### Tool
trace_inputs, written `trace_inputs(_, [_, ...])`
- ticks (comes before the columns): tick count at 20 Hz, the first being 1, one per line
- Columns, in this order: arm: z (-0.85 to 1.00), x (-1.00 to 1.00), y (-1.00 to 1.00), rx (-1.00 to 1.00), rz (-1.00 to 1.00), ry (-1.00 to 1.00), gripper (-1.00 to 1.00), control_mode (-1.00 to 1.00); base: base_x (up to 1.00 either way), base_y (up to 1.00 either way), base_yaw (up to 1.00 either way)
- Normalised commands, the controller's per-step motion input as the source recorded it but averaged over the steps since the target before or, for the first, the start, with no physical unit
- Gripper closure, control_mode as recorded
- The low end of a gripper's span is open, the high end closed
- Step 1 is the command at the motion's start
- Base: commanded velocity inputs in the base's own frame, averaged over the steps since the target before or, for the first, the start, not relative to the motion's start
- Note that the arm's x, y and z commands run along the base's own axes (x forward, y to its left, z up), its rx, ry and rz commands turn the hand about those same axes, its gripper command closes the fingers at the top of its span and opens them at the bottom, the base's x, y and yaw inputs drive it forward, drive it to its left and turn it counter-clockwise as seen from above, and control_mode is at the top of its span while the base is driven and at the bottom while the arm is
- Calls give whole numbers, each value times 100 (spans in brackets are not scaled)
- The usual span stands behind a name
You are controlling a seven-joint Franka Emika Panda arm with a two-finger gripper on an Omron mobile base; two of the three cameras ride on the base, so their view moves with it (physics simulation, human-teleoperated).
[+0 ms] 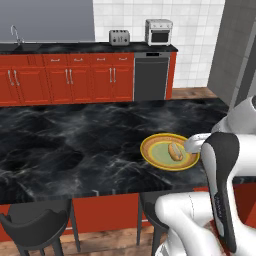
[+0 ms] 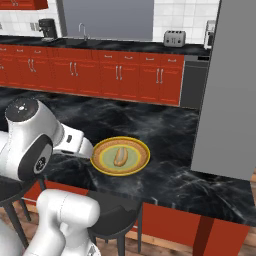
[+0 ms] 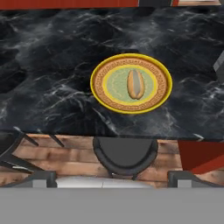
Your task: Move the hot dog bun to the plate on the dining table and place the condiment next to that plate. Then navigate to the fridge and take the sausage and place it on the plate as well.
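The hot dog bun [image 3: 135,84] is found lying on the olive centre of the plate [image 3: 101,94], which is set on the dining table [image 3: 52,87] close to its near edge. The gripper [image 3: 112,178] is held back over the near side, above a dark stool [image 3: 125,154], with its jaws spread wide and nothing held between them.

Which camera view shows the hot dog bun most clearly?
The hand view: the hot dog bun appears largest, its split visible, on the plate. Both base views show it smaller on the plate, unobstructed.
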Motion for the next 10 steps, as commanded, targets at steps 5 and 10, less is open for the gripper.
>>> trace_inputs(5, [6,-44,2,0,-5,-23,-100,-100,0,0,0])
trace_inputs(10, [1,-13,3,-1,-8,-21,-100,-100,0,0,0])
